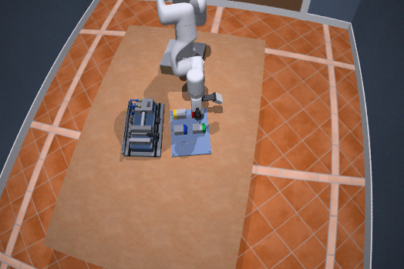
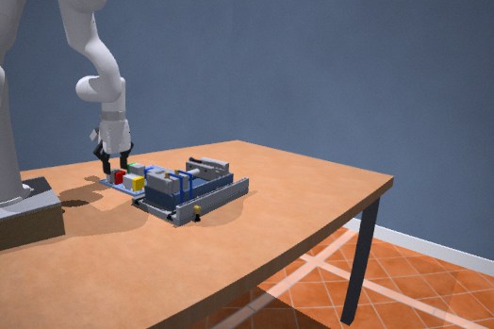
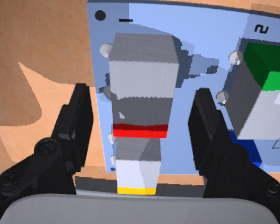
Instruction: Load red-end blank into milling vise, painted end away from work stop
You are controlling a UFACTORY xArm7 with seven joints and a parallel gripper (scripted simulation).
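Note:
The blank with the red end (image 1: 200, 113) (image 2: 119, 176) (image 3: 143, 66) lies flat on the blue infeed plate (image 1: 190, 147) (image 2: 107, 183) (image 3: 188, 22), at its far edge near the robot base. My gripper (image 1: 197, 113) (image 2: 116, 167) (image 3: 141, 103) is open and low over this blank, one finger on each long side, with a gap on both sides. The milling vise (image 1: 143, 126) (image 2: 189, 188) stands on its raised plate left of the infeed plate, with nothing between its jaws.
A yellow-ended blank (image 1: 179, 113) (image 2: 134, 182) (image 3: 138, 173) lies in line with the red-ended one, close to its red end. A blue-ended blank (image 1: 180, 129) and a green-ended blank (image 1: 199, 128) (image 2: 136, 167) (image 3: 259, 72) lie in the row beside them. Blue hoses (image 2: 185, 178) rise at one vise end.

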